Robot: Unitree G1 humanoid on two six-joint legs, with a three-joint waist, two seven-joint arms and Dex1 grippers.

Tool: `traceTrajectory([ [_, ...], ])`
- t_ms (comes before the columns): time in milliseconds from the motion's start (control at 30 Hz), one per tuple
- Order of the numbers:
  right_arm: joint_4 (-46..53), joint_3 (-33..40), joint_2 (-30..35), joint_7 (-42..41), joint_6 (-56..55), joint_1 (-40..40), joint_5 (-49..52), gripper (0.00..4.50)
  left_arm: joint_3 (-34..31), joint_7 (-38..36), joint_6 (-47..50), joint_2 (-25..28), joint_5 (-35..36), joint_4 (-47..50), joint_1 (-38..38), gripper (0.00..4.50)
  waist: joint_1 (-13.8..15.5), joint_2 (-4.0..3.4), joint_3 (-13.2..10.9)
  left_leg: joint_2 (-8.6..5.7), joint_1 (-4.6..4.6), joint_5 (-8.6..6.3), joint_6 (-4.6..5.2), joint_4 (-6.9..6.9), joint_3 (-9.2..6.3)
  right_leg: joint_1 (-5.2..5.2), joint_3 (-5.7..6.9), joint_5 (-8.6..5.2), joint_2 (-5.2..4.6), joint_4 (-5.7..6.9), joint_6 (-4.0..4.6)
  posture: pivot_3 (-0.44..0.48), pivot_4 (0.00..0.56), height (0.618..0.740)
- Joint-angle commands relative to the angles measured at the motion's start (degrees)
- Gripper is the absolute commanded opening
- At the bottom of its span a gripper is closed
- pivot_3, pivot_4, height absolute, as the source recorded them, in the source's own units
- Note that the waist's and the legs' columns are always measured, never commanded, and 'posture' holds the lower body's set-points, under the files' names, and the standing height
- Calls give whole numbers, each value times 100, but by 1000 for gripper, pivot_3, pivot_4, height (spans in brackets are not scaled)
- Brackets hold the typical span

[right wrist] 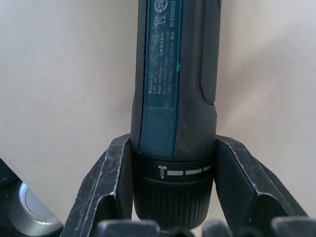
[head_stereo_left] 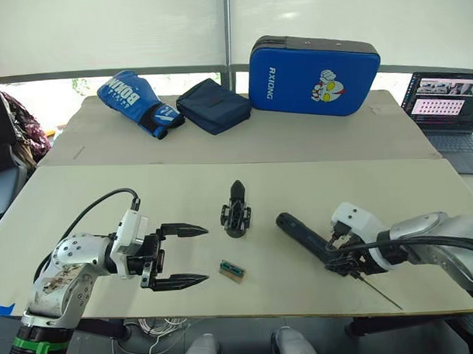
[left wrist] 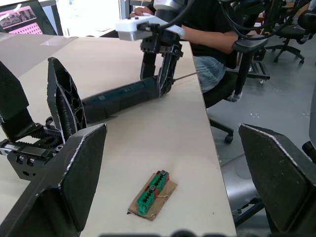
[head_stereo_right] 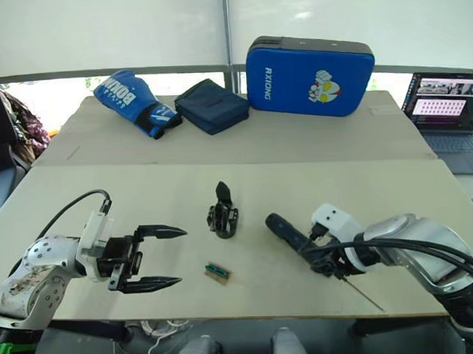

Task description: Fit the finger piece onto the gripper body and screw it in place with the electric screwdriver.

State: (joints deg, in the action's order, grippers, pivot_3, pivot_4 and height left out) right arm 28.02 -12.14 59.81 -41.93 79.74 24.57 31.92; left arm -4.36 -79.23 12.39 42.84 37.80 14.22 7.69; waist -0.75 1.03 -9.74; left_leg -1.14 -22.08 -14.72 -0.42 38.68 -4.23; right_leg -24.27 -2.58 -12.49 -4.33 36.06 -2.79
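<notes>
The right gripper (head_stereo_left: 342, 255) is clamping the electric screwdriver (head_stereo_left: 303, 235), lying on the table (head_stereo_left: 82, 206) at right; the left gripper (head_stereo_left: 186, 255) is hanging wide open. At centre, the finger piece (head_stereo_left: 237, 191) is already standing on the gripper body (head_stereo_left: 236, 218); screwing seems left.

The electric screwdriver (right wrist: 175, 98) has a matt dark plastic casing, a ribbed collar and a thin metal bit. The table (head_stereo_left: 144, 203) is smooth, pale and matt. The right claw's fingers (right wrist: 111, 190) look like scuffed black plastic.
</notes>
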Motion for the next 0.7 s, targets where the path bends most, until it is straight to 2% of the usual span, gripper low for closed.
traceTrajectory([
  [33, 3, -50, 32, 50, -128, -2, -119, 1916, -131, 60, -139, -24, -30, 70, -31, 4500, -1, 1, 0, 0, 0, 0, 0, 0, 0, 1, 1, 0, 0, 0, 0, 0, 150, 740],
  [100, -31, -97, 76, 55, -195, -8, -170, 1916, -129, 74, -148, -31, -39, 72, -30, 4500, -2, 3, 2, 1, 3, 0, 0, 0, 0, 3, 1, 0, 1, -1, 0, 0, 150, 740],
  [167, -18, -67, 127, 2, -145, 60, -117, 2989, -128, 88, -154, -39, -50, 76, -37, 4500, -3, 4, 2, 1, 4, 0, 0, 0, 0, 5, 1, 0, 1, -1, 0, 0, 150, 740],
  [300, 27, -36, 288, -141, 109, 362, 25, 4308, -111, 111, -177, -64, -80, 49, -48, 4500, -3, 2, 1, 1, 2, 0, 0, 2, 1, 2, 1, 0, 0, 0, 0, 0, 150, 740],
  [367, 50, -41, 281, -294, 362, 589, 227, 4415, -80, 127, -201, -90, -94, 34, -47, 4500, -8, 2, 1, 2, 3, 0, 0, 2, 1, 2, 1, 0, 0, 0, 1, 0, 150, 740],
  [467, 164, -749, 544, -282, 733, 1138, 94, 4415, -27, 149, -230, -144, -121, 37, -60, 4500, -16, -1, 0, 4, 3, -1, 1, 2, 1, 0, 2, 1, 1, 0, 2, 0, 150, 740],
  [600, 1, -1206, 530, -379, 847, 1553, 85, 4415, 0, 166, -249, -218, -172, 51, -89, 4500, -13, 0, 0, 3, 0, -1, 2, 2, 0, -1, 6, 1, 0, -2, 3, 0, 150, 740],
  [700, -184, -1933, 608, -429, 773, 2013, -196, 4415, 12, 189, -248, -242, -178, 62, -102, 4500, -15, 0, 0, 2, 1, -1, 2, 2, 1, -1, 5, 1, -2, -2, 3, 0, 150, 740],
])
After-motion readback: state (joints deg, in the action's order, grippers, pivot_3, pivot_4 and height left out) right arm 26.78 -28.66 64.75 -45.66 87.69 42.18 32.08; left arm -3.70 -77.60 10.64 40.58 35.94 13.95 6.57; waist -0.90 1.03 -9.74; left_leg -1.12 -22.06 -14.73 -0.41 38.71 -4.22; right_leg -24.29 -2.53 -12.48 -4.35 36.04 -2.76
